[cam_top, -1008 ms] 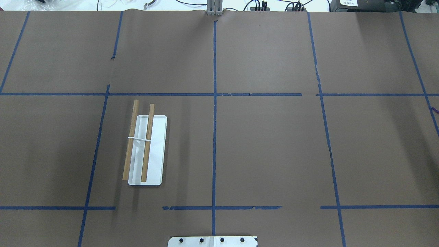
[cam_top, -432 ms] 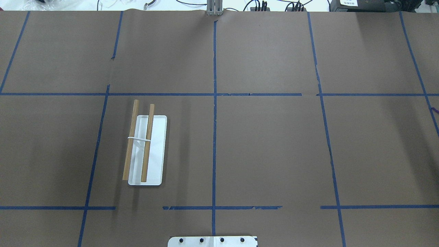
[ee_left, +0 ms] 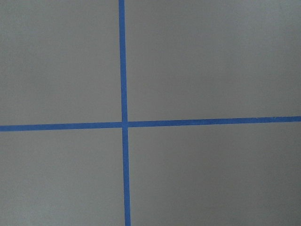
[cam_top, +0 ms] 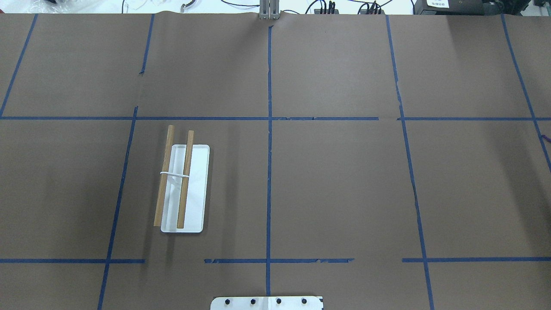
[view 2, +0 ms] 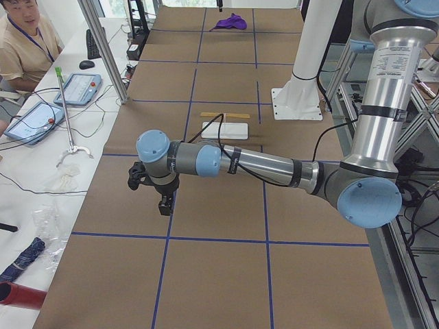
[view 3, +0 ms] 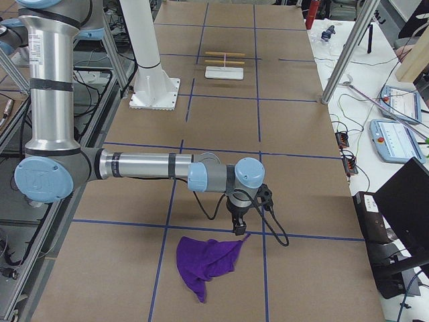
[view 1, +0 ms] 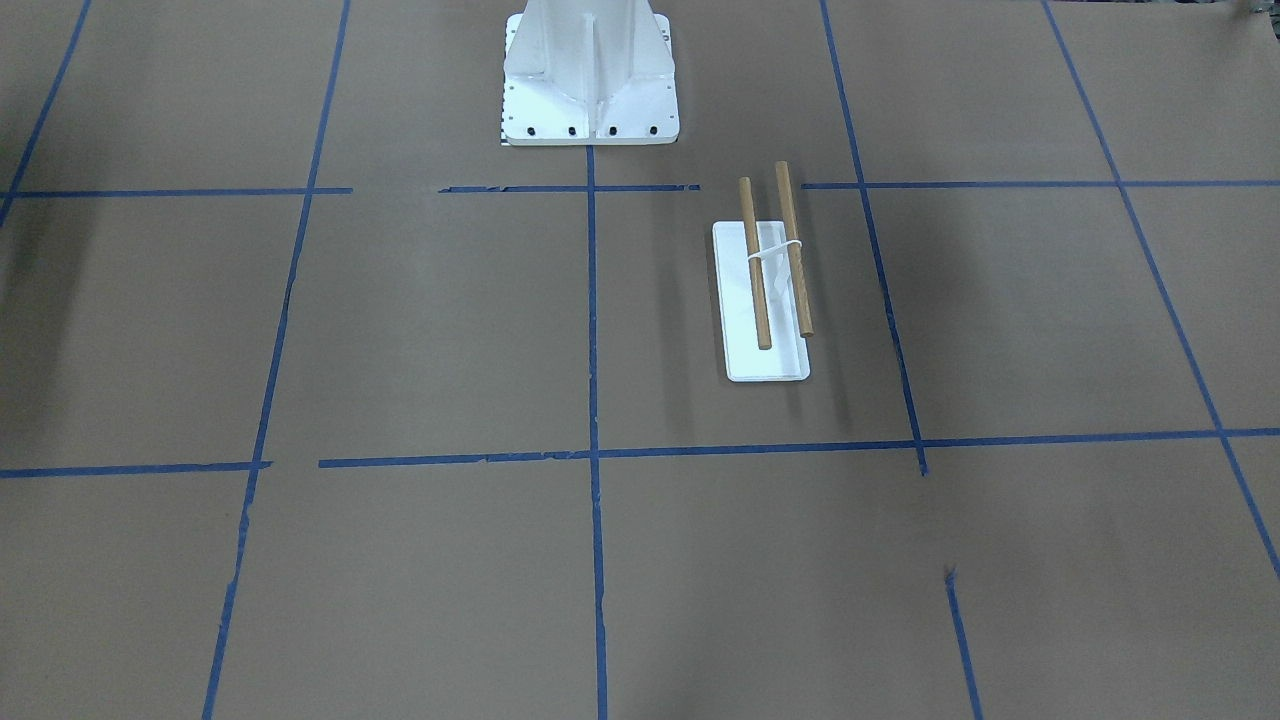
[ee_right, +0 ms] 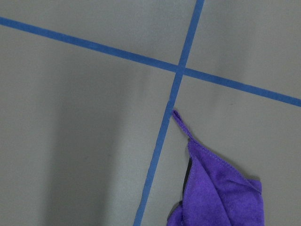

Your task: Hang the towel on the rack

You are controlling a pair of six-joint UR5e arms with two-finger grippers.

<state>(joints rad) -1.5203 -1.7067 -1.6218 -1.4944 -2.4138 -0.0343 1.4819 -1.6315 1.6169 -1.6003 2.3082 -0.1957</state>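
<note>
Nothing on the table has moved this past second: the rack (cam_top: 198,189) is bare and the purple towel (view 3: 204,265) lies crumpled on the tabletop (view 3: 221,127), well apart from it. So the pickup seemingly hasn't started. The right claw (view 3: 238,225) hangs by the towel's corner. Whether it or the left claw (view 2: 164,204) is spread or pressed together, I can't tell.

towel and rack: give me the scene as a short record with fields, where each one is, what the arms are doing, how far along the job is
towel: purple, crumpled on the table near the robot's right end
rack: on the robot's left half of the table, both wooden rods bare
right arm: stretched low, tip by the towel's pointed corner; contact unclear
left arm: stretched over bare table, away from towel and rack
jaws: open or shut cannot be told on either arm
progress: towel not yet lifted or hung
</note>
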